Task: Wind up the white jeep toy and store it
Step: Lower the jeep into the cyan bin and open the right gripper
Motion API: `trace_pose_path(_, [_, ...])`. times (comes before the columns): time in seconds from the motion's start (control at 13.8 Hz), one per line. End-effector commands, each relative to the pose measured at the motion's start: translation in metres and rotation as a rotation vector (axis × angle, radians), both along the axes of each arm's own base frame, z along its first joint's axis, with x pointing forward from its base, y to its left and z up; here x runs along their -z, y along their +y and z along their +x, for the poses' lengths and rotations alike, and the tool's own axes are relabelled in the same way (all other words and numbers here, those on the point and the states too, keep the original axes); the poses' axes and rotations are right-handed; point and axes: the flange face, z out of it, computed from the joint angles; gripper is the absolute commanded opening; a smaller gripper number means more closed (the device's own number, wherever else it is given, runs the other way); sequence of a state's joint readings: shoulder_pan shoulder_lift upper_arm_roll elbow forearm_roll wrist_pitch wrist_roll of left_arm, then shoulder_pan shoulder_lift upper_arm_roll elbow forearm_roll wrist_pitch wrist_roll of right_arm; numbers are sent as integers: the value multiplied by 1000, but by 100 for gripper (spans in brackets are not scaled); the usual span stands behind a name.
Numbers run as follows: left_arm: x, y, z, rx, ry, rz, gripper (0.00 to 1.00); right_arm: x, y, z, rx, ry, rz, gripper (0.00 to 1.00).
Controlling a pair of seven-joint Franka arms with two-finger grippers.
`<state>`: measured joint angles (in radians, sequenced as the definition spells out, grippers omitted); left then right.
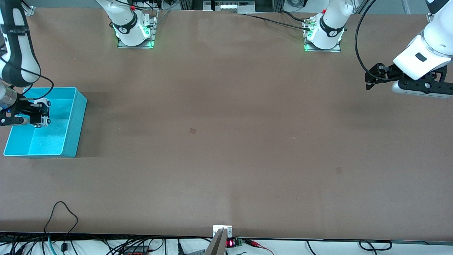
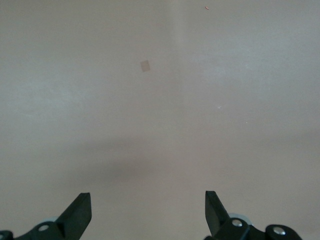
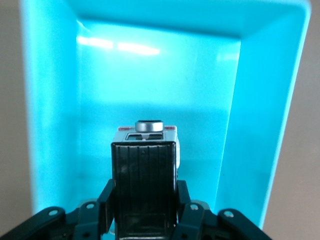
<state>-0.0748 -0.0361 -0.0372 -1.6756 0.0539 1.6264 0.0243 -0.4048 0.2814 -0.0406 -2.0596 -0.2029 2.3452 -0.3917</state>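
Item: white jeep toy (image 3: 145, 170); small white car with black ribbed rear roof and a spare wheel at its tail; pinched between the jaws of the right gripper (image 1: 37, 114), carried in the air over the open cyan bin (image 1: 72, 124); in the right wrist view the toy hangs above the bin's floor, roughly central between the two long walls, touching neither.

Item: cyan bin; open-topped, rectangular, resting on the brown surface (image 1: 226, 141) at the right arm's end; nothing seen lying in it.

Item: left gripper (image 2: 147, 212); jaws spread wide, holding nothing; over bare surface at the left arm's end; this arm waits.

Step in hand, by judgement: storing, the final part of the task; whether winding is complete cannot be told.

Handling note, by judgement: lower the toy close to the bin floor before parting the jaws, since a drop from height could bounce or tip so light a car; keep it centred between the walls; withdraw straight upward so the jaws do not catch the rim.
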Motion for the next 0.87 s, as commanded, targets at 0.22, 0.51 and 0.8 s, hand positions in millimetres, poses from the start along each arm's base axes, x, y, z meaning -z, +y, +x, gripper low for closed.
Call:
trace_pose_path(0.22, [-5, 0, -8, -9, 2, -17, 100, 56, -20, -29, 36, 17, 20, 0])
trace_pose_path(0.51, [-5, 0, -8, -8, 2, -17, 100, 71, -18, -39, 44, 19, 30, 10])
trace_pose_path(0.8, [-6, 0, -10, -10, 8, -16, 100, 67, -15, -35, 36, 17, 29, 82])
